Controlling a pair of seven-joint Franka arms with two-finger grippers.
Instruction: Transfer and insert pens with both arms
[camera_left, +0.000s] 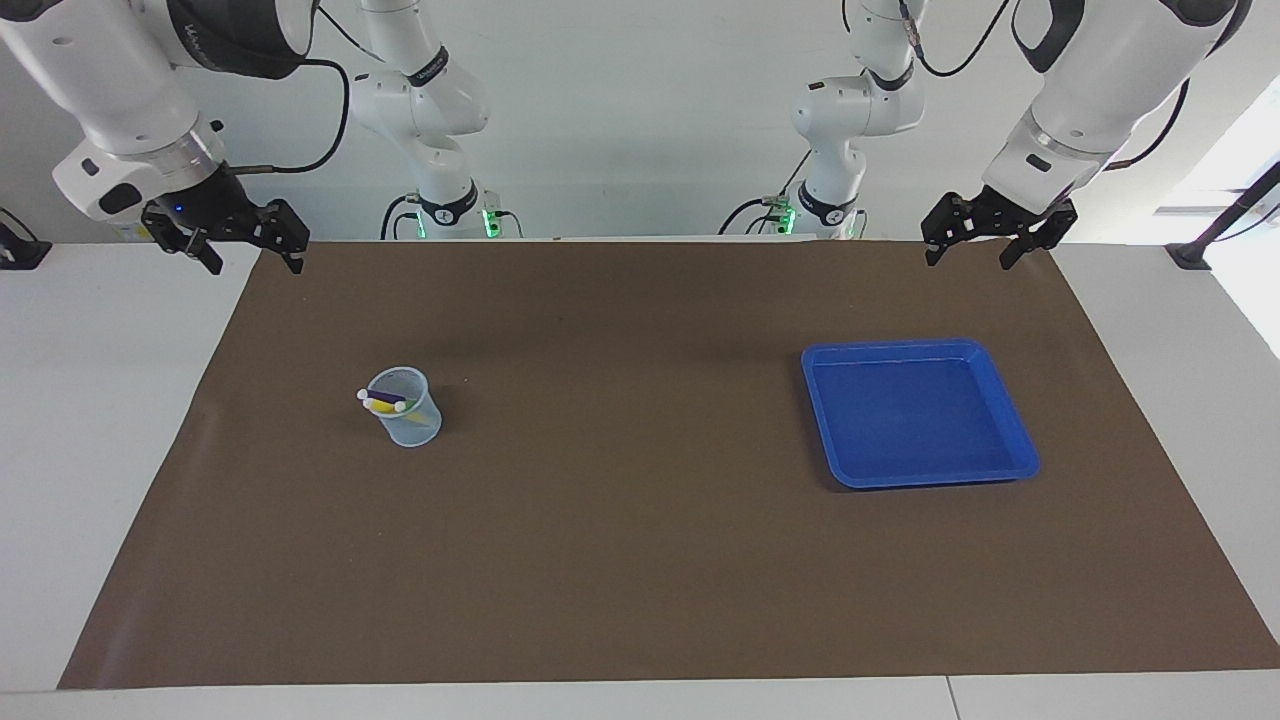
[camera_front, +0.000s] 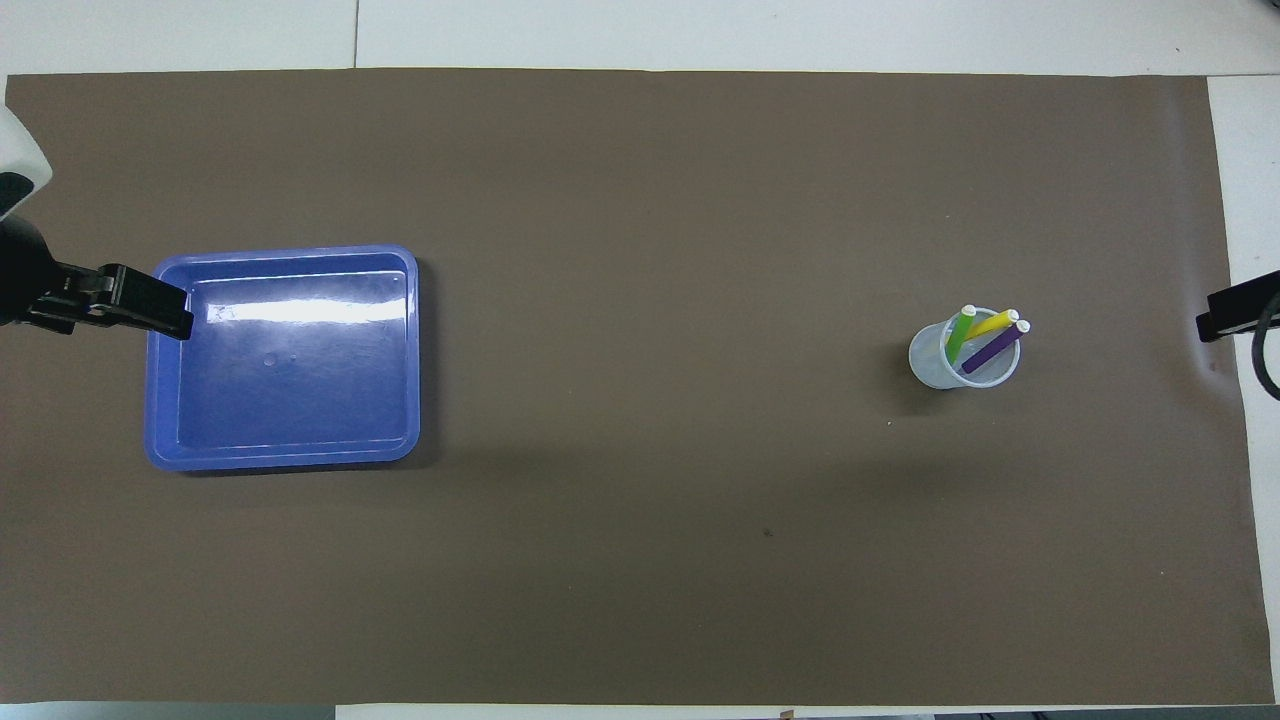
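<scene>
A brown mat (camera_left: 640, 560) is covering most of a white table (camera_left: 90, 420). A small clear cup (camera_left: 404, 408) is standing on the mat toward the right arm's end of the table, and all three pens are sitting inside it, leaning with their pale cap ends sticking up above the rim: the green pen (camera_front: 960, 333), the yellow pen (camera_front: 991, 324) and the purple pen (camera_front: 993, 347). Well apart from the cup, toward the left arm's end of the table, an empty blue tray (camera_left: 1010, 420) is lying flat on the mat.

Both arms are waiting, raised at opposite ends of the mat. The right gripper (camera_left: 247, 261) is hanging near the middle of the mat's right end, well apart from the cup, with its fingers spread apart and holding nothing. The left gripper (camera_left: 968, 259) is hanging near the middle of the mat's left end, well apart from the cup and closer to the tray, its fingers also spread apart and empty.
</scene>
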